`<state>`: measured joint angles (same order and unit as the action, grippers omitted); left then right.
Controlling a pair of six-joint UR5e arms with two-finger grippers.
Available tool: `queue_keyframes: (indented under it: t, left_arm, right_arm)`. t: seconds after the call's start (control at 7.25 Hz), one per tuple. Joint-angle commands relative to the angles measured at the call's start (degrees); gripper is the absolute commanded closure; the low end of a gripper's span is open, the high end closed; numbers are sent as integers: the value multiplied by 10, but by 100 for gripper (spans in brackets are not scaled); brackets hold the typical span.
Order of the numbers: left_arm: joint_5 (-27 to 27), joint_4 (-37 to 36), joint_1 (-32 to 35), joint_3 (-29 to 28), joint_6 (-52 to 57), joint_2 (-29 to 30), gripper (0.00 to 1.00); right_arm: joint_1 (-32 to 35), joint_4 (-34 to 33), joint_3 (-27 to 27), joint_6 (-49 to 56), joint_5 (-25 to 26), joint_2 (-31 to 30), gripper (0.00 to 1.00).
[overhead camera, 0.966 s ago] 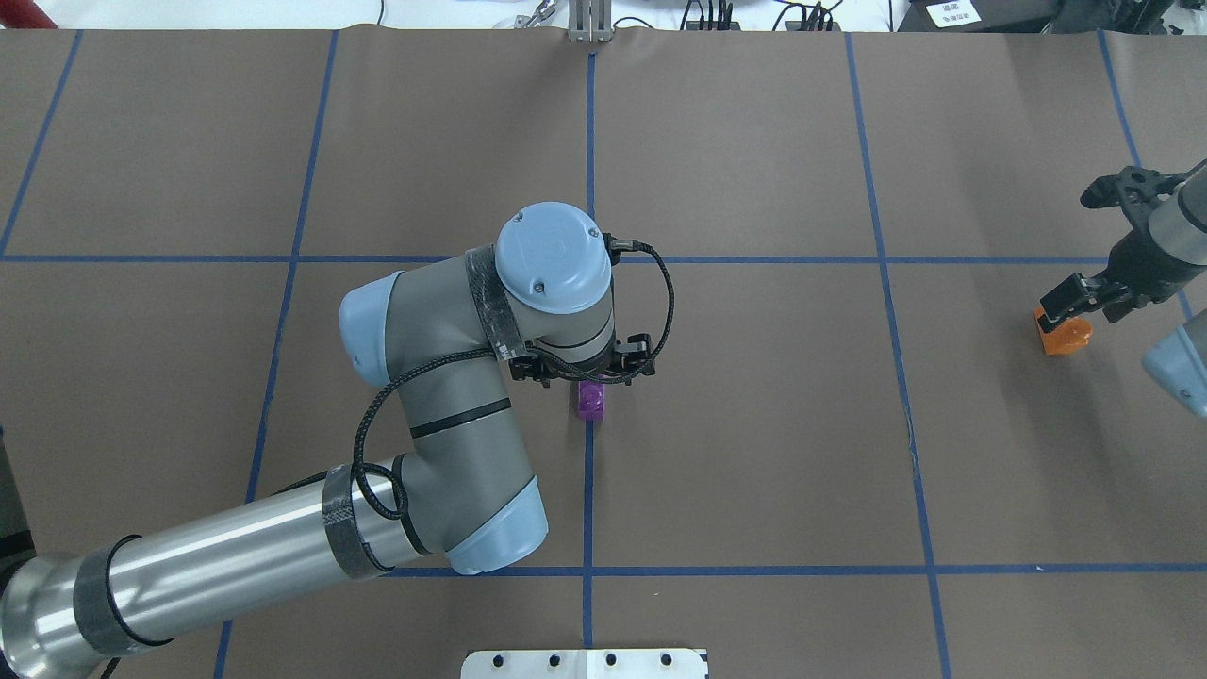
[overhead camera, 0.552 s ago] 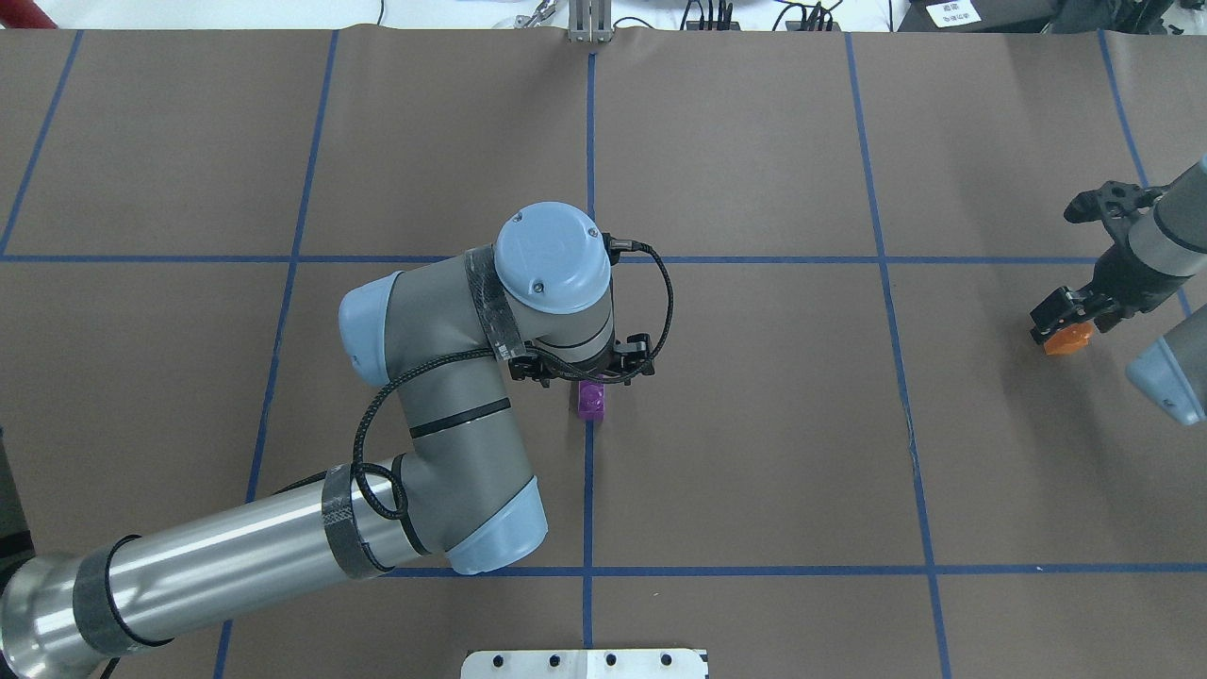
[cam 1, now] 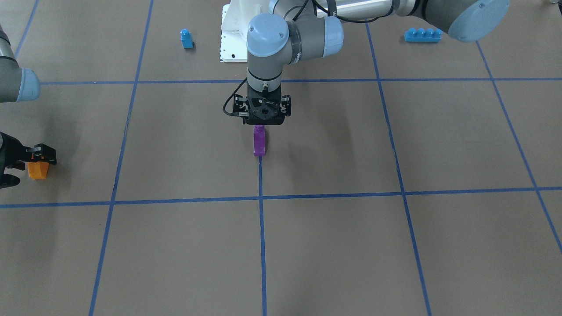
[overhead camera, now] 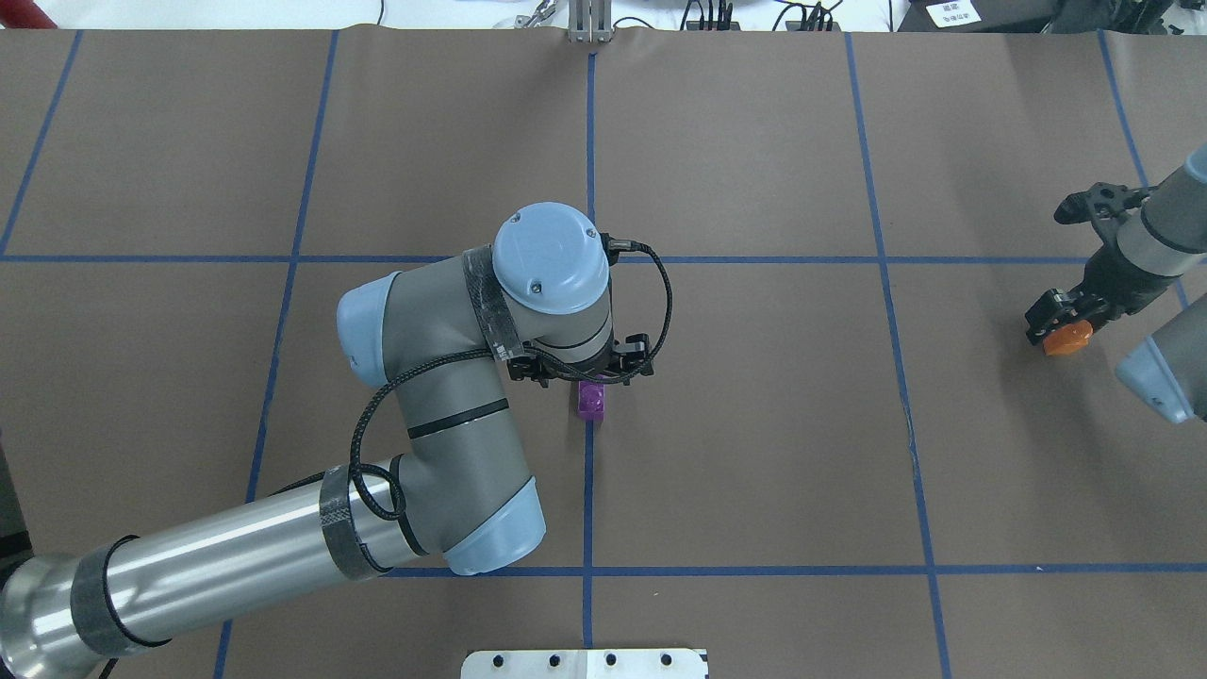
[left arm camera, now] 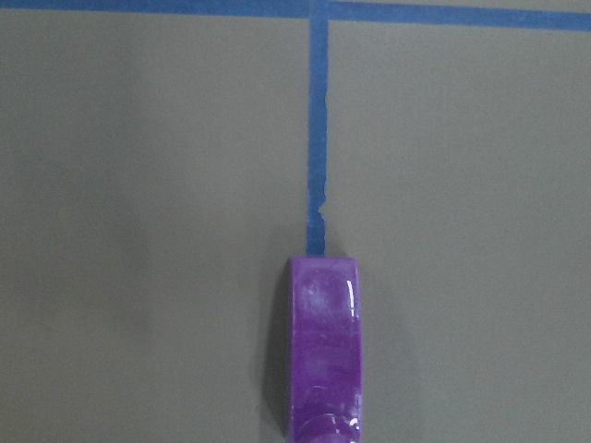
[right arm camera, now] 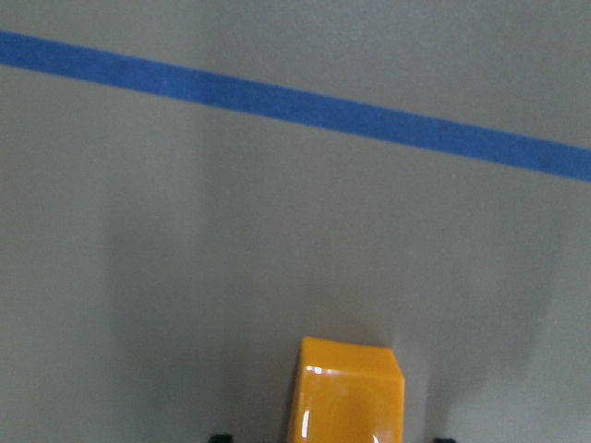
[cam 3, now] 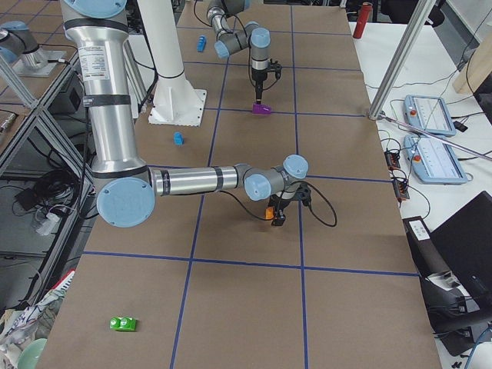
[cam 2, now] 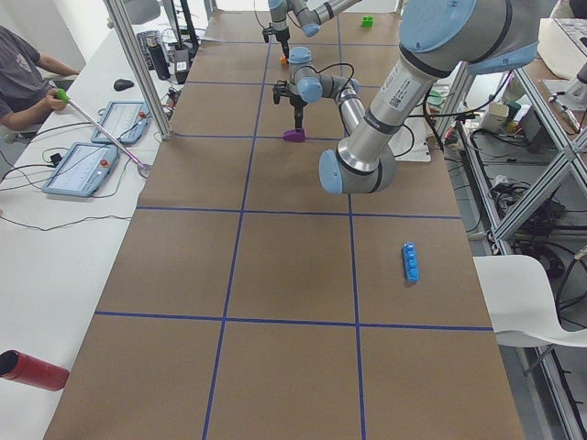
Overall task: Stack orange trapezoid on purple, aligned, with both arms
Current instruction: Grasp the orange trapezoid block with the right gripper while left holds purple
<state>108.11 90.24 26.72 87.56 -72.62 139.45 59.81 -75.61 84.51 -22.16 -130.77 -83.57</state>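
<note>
At the middle of the table (overhead camera: 754,424), the purple (overhead camera: 591,403) lies on the central blue tape line (overhead camera: 588,490). Its long axis runs along that line, toward and away from the robot's base. Through the left wrist camera we see it as a narrow glossy bar with its far end meeting the tape. We cannot make out which way its stud faces.

The left gripper (cam 1: 261,120) hangs directly above it, pointing straight down. Its fingers are wide apart. The left arm (overhead camera: 443,377) comes in from the lower left of the overhead view, doubles back at the elbow and folds its wrist over, so the tool stands vertical.

Well apart from there, near the table's right end, the right gripper (overhead camera: 1061,325) is starting to close around the orange trapezoid (overhead camera: 1068,339). In the right wrist view a black fingertip (right arm camera: 218,438) shows at each side of the block, and a flat glossy face is turned up to that camera. The block seems to rest on the table, though the views are too small for us to be sure. The right arm (cam 3: 192,181) stretches its forearm low and nearly level over the table, with the wrist turned down.

Beside the robot's base sit a small blue block (cam 1: 186,38) and a long blue brick (cam 1: 422,34), far from both task blocks.
</note>
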Motion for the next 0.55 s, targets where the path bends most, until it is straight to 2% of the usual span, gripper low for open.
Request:
queue_keyframes:
  t: [0.0,0.14,0.28,0.41]
  left_arm:
    - [0,0,0,2,-2,-1,1]
    - [0,0,0,2,-6,-1,1]
    - [0,0,1,2,-6,-1,1]
    - [0,-1,1,8,-7,-1,1]
  right_arm:
    - [0,-1,-2,0,0,1,63]
    - [0,0,-1,0,0,1,92]
    - [0,0,-1,1,0,1,100]
    - [0,0,10,0,5,1,100]
